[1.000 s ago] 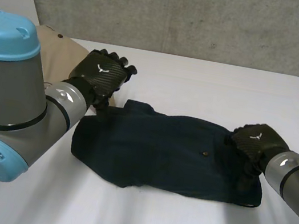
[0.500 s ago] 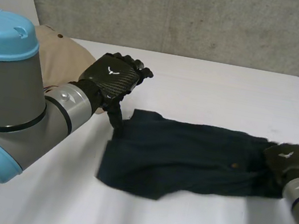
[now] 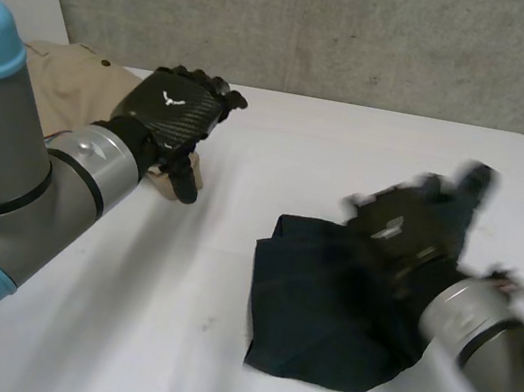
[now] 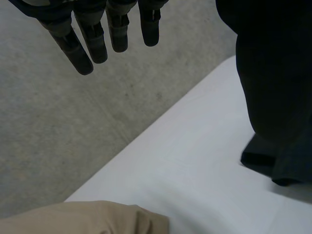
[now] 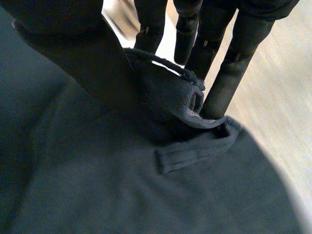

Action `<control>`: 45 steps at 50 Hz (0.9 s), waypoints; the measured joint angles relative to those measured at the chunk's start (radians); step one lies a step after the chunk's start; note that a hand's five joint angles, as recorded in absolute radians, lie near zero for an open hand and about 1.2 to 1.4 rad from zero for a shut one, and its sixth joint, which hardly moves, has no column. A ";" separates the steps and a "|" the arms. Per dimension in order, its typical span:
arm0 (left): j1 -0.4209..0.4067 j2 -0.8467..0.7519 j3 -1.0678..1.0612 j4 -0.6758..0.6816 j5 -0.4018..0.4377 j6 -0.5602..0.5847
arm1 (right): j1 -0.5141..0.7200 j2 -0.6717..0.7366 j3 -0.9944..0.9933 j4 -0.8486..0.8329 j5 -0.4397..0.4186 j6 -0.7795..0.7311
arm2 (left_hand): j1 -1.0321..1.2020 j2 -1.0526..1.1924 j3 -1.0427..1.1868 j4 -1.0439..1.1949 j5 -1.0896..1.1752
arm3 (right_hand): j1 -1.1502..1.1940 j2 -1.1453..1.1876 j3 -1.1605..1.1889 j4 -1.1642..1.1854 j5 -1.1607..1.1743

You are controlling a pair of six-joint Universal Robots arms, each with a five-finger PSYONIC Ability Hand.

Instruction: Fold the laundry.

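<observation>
Now the right hand pinches the waistband of the dark trousers between thumb and straight fingers, at the lower right of the white table. At upper left, the left hand hangs open and empty, by a beige cloth.
</observation>
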 measured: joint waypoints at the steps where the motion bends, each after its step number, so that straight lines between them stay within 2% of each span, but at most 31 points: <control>1: 0.001 0.008 0.000 0.001 -0.008 -0.006 | 0.038 0.002 0.026 -0.012 -0.046 -0.025 | 0.000 0.000 0.000 0.000 0.000 | 0.000 0.000 0.000 0.001 0.000; 4: 0.006 0.028 0.004 0.006 -0.029 -0.025 | 0.116 0.016 0.080 -0.030 -0.158 -0.102 | 0.000 0.000 0.000 0.000 0.000 | -0.007 0.069 -0.026 -0.027 -0.024; 5: 0.008 0.034 0.008 0.008 -0.036 -0.032 | 0.132 0.021 0.090 -0.032 -0.183 -0.123 | 0.000 0.000 0.000 0.000 0.000 | -0.089 0.182 -0.129 -0.132 -0.120; 6: 0.009 0.039 0.011 0.011 -0.042 -0.038 | 0.148 0.026 0.099 -0.032 -0.206 -0.145 | 0.000 0.000 0.000 0.000 0.000 | -0.244 0.162 -0.303 -0.305 -0.277; 7: 0.010 0.041 0.014 0.012 -0.046 -0.042 | 0.152 0.028 0.101 -0.032 -0.210 -0.151 | 0.000 0.000 0.000 0.000 0.000 | -0.264 0.154 -0.322 -0.323 -0.316; 8: 0.011 0.045 0.022 0.016 -0.055 -0.050 | 0.169 0.033 0.105 -0.031 -0.226 -0.170 | 0.000 0.000 0.000 0.000 0.000 | -0.546 0.047 -0.593 -0.586 -0.592; 12: 0.011 0.052 0.062 0.023 -0.079 -0.074 | 0.187 0.020 0.086 -0.022 -0.193 -0.109 | 0.000 0.000 0.000 0.000 0.000 | -0.858 -0.169 -0.958 -0.960 -0.946; 13: 0.011 0.052 0.065 0.023 -0.081 -0.075 | 0.187 0.017 0.083 -0.021 -0.188 -0.097 | 0.000 0.000 0.000 0.000 0.000 | -0.862 -0.175 -0.961 -0.967 -0.952; 18: -0.009 0.046 0.145 0.021 -0.115 -0.105 | 0.142 -0.067 0.023 -0.006 -0.059 0.204 | 0.000 0.000 0.000 0.000 0.000 | -0.867 -0.186 -0.985 -0.997 -0.959; 23: -0.066 0.020 0.254 -0.008 -0.146 -0.132 | 0.026 -0.134 -0.042 0.072 0.041 0.505 | 0.000 0.000 0.000 0.000 0.000 | -0.867 -0.186 -0.985 -0.997 -0.959; 25: -0.100 -0.001 0.304 -0.033 -0.156 -0.139 | -0.026 -0.140 -0.076 0.133 0.056 0.575 | 0.000 0.000 0.000 0.000 0.000 | -0.867 -0.186 -0.985 -0.997 -0.959; 34: -0.254 -0.159 0.485 -0.191 -0.212 -0.160 | -0.155 -0.047 -0.240 0.398 0.051 0.633 | 0.000 0.000 0.000 0.000 0.000 | -0.867 -0.186 -0.985 -0.997 -0.959; 45: -0.369 -0.439 0.571 -0.339 -0.276 -0.234 | -0.142 0.195 -0.386 0.583 0.047 0.641 | 0.000 0.000 0.000 0.000 0.000 | -0.867 -0.186 -0.985 -0.997 -0.959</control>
